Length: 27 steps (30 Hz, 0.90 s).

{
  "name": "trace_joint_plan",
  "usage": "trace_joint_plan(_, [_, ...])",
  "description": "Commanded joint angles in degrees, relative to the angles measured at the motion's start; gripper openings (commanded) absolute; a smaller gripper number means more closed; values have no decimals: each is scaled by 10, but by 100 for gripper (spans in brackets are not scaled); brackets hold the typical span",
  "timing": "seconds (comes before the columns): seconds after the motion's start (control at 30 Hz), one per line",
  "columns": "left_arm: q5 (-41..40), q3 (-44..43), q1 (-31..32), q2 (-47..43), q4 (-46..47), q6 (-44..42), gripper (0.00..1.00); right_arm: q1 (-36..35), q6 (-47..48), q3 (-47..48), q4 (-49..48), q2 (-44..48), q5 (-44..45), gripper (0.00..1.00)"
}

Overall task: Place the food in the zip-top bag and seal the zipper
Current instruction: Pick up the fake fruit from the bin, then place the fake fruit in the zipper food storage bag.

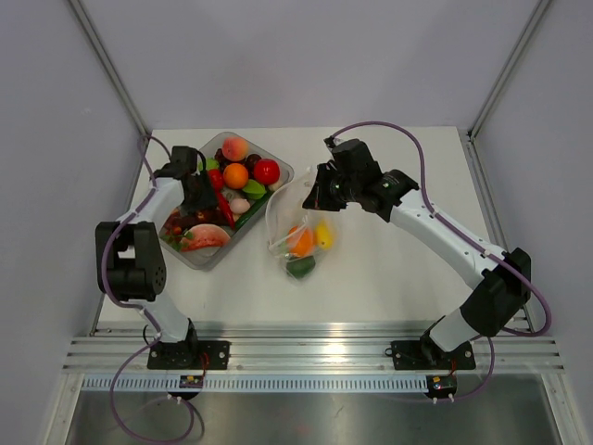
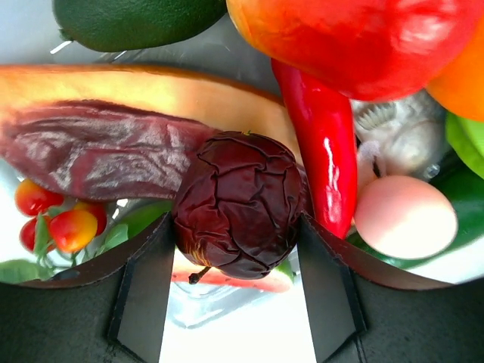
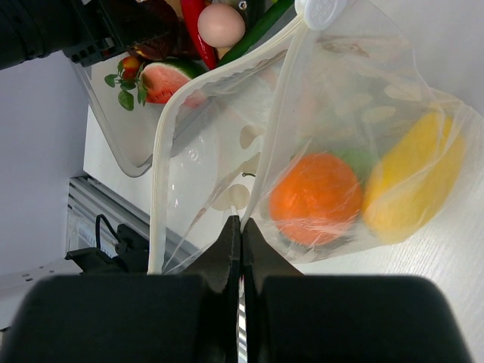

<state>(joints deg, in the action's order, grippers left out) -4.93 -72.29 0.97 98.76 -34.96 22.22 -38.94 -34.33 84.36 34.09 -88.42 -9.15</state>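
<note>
One clear tray [image 1: 197, 260] at the tabletop's [image 1: 398, 278] left holds heaped food, partly covered by the left arm, so I cannot count it. There the left tool [image 2: 236, 249], half spread, pinches one dark wrinkled fruit [image 2: 238, 200]. One zip-top bag [image 3: 333, 91] lies mid-tabletop, zipper [image 3: 160, 174] gaping, with three inside: orange piece [image 3: 314, 198], yellow piece [image 3: 412, 185], and green piece [image 1: 300, 267] blurred by film. The right tool [image 3: 240, 242], pressed together, pinches the bag's edge.
</note>
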Motion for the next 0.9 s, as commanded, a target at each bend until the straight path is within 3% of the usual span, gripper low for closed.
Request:
trace_joint_plan(0.0, [5,-26,1,-95,-1,-12,42,-3,0,21,-23,-1,-11,0])
trace_joint_plan(0.1, [40,-23,24,-138,-15,-24,34,-3,-3,17,-30,3,-10,0])
trace_joint_plan(0.3, [9,-17,116,-236,-63,-48,31,-3,-5,21,-33,-3,-10,0])
trace_joint_plan(0.47, [47,-30,172,-293,-89,-42,30,-3,-7,23,-39,-9,-18,0])
trace_joint_plan(0.73, [259,-56,221,-313,-57,-20,29,-6,-9,34,-40,-25,-32,0])
trace_joint_plan(0.87, [293,-55,243,-297,-24,-5,29,-11,-9,43,-37,-29,-33,0])
